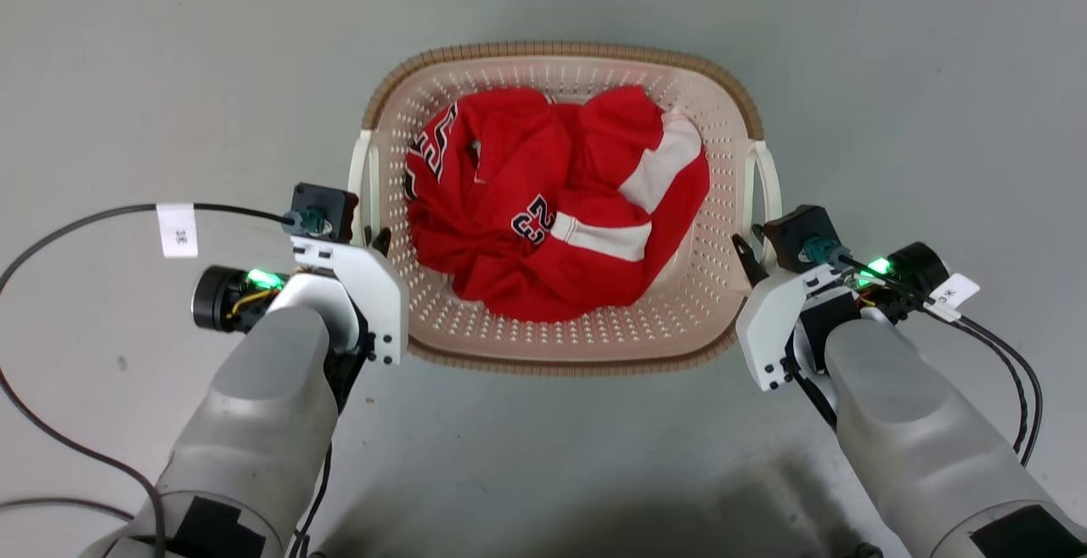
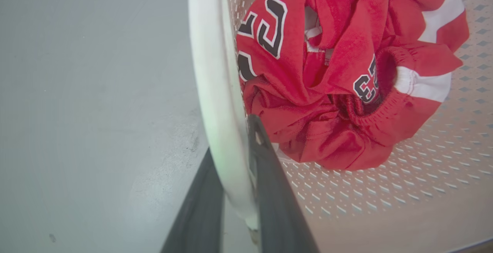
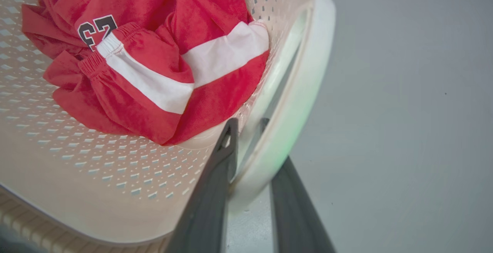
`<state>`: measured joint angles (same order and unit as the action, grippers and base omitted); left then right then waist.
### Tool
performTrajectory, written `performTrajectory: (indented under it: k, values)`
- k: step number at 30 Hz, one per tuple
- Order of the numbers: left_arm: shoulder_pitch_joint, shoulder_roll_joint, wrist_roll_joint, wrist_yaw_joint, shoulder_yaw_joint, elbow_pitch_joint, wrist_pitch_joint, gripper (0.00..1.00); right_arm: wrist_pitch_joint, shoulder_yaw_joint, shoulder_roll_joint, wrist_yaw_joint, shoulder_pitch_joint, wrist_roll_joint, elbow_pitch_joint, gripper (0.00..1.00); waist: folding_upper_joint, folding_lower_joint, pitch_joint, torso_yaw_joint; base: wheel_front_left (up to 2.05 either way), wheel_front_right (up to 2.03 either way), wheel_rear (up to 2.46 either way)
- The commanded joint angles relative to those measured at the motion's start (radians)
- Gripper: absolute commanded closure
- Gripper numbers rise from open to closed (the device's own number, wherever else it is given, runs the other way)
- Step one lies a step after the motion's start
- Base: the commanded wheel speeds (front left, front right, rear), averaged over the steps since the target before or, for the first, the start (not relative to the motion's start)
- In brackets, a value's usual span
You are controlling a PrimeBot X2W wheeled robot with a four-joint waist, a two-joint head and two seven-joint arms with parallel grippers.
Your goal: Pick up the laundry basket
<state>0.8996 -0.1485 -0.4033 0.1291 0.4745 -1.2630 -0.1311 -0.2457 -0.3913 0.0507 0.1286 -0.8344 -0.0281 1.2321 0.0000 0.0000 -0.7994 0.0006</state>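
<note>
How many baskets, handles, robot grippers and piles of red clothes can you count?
Laundry basket: 1
White handles: 2
Grippers: 2, the left gripper and the right gripper
Red clothes pile: 1
Total: 6

Both pale grey forearms [image 1: 263, 397] reach forward and down, wrists angled inward. The left gripper [image 2: 231, 135] pinches its two long dark fingers onto one white side handle of the cream perforated plastic laundry basket [image 1: 560, 53]. The right gripper [image 3: 250, 129] clamps the opposite handle likewise.
</note>
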Motion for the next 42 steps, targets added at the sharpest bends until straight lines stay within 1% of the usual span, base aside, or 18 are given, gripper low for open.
performTrajectory:
  k: [1,6,18,31,36,37,38,42]
  values:
    - [-0.010,-0.004,-0.006,0.001,0.012,0.004,0.005,1.00,0.000,-0.014,-0.001,0.004,0.015,-0.009,0.001,1.00,0.0000,0.0000,0.021,0.001,0.00,0.00,0.00]
    - [-0.046,0.003,-0.056,0.001,0.053,0.009,0.034,1.00,0.025,-0.053,-0.002,0.004,0.041,-0.044,0.002,1.00,0.0000,0.0000,0.090,-0.002,0.00,0.00,0.00]
    - [-0.169,-0.004,-0.184,0.002,0.156,0.045,0.112,1.00,0.105,-0.189,-0.006,0.004,0.130,-0.195,-0.021,1.00,0.0000,0.0000,0.292,-0.013,0.00,0.00,0.00]
    - [-0.230,-0.001,-0.298,0.006,0.267,0.087,0.196,1.00,0.182,-0.299,-0.011,0.008,0.182,-0.309,-0.011,1.00,0.0000,0.0000,0.462,-0.006,0.00,0.00,0.00]
    - [-0.262,-0.013,-0.348,0.006,0.309,0.099,0.234,1.00,0.222,-0.349,-0.011,0.008,0.208,-0.363,-0.016,1.00,0.0000,0.0000,0.545,-0.007,0.00,0.00,0.00]
    - [-0.278,-0.022,-0.367,0.006,0.326,0.105,0.244,1.00,0.236,-0.368,-0.011,0.008,0.224,-0.388,-0.018,1.00,0.0000,0.0000,0.582,-0.008,0.00,0.00,0.00]
    - [-0.278,-0.022,-0.367,0.006,0.326,0.105,0.244,1.00,0.236,-0.368,-0.011,0.008,0.224,-0.388,-0.018,1.00,0.0000,0.0000,0.582,-0.008,0.00,0.00,0.00]
    - [-0.307,-0.037,-0.406,0.006,0.356,0.115,0.269,1.00,0.260,-0.398,-0.010,0.008,0.247,-0.429,-0.011,1.00,0.0000,0.0000,0.641,-0.007,0.00,0.00,0.00]
